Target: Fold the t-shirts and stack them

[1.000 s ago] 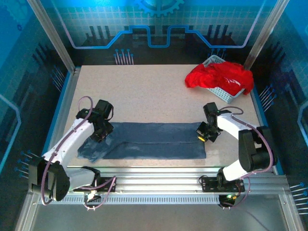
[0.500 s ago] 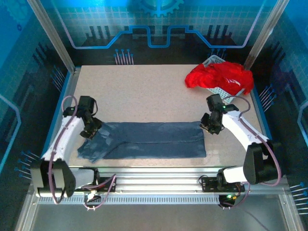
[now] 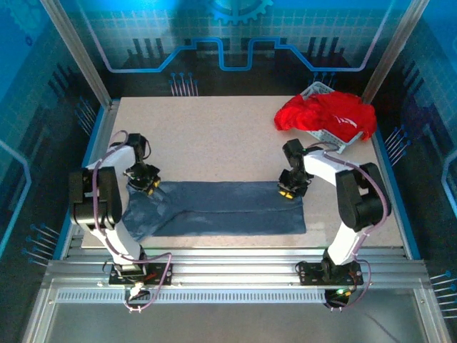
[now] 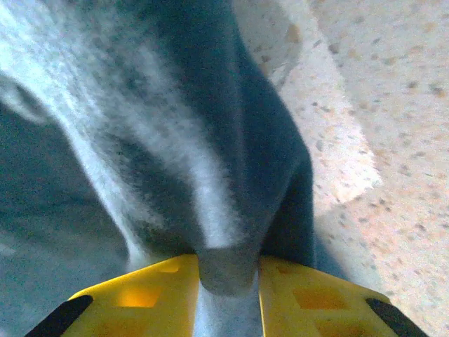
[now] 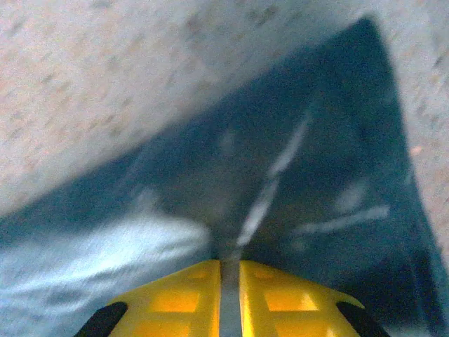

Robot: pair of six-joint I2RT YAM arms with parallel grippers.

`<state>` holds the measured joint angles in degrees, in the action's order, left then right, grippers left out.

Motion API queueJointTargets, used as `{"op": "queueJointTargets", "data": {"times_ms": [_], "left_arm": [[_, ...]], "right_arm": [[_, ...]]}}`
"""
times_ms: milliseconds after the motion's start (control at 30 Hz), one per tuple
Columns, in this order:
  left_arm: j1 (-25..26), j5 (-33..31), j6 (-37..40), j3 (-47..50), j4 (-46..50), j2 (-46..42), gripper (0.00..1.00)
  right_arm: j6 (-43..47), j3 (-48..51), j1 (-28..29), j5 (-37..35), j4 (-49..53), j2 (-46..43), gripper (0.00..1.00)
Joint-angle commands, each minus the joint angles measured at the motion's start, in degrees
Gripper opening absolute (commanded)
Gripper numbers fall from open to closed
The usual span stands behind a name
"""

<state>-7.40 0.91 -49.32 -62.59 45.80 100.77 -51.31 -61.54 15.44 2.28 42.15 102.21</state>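
Two pinches were held on the slate-blue t-shirt (image 3: 228,207) at 6 o'clock on the desk (image 3: 214,136), the left end effector (image 4: 226,272) closed on a thick fold, the right end effector (image 5: 230,281) on a thin edge, presumably for an even fold, with red t-shirts (image 3: 325,113) heaped at 1 o'clock.

Soft matt cloth t-shirt (image 3: 228,207); speckled matt tbl (image 3: 214,136)

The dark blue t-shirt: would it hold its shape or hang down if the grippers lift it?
Probably floppy: the dark blue t-shirt bunches into a ridge where the left gripper pinches it. Its unheld middle would likely sag; thin cloth, so probably light.
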Motion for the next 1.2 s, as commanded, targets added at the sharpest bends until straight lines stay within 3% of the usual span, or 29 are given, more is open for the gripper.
{"op": "queueJointTargets", "data": {"times_ms": [0, 333, 500, 733, 800, 900, 967, 1167], "left_arm": [[-0.4, 5.3, 0.5, -0.7, -1.7, 3.0, 0.32], [7.2, 9.4, -2.7, -13.5, -1.3, 13.2, 0.41], [7.8, 8.2, -1.4, -21.0, 1.9, 14.6, 0.46], [8.3, 3.0, 3.9, -14.2, 4.8, 1.5, 0.49], [8.3, 5.0, 4.5, -10.0, 4.8, -1.4, 0.49], [8.9, 13.0, 2.2, -2.8, 0.1, -4.2, 0.49], [11.1, 14.2, 1.2, -2.0, -2.3, -4.7, 0.50], [18.5, 8.6, 4.5, -6.7, -6.5, 1.2, 0.46]], "right_arm": [[-1.5, -3.6, -4.1, -0.8, 6.1, 3.9, 0.17], [4.0, -19.8, -15.0, -4.0, 10.3, 14.8, 0.17], [8.9, -27.2, -15.9, -5.4, 10.7, 17.6, 0.17], [10.7, -22.1, -10.0, -7.0, 6.4, 5.9, 0.31], [11.0, -19.7, -7.9, -5.2, 4.5, 2.6, 0.33], [11.7, -17.1, -4.5, 0.4, 1.5, 0.3, 0.34], [11.9, -16.7, -2.1, 3.0, 1.4, 0.3, 0.32], [9.8, -14.4, 2.4, 5.7, -0.8, -1.1, 0.30]]}}
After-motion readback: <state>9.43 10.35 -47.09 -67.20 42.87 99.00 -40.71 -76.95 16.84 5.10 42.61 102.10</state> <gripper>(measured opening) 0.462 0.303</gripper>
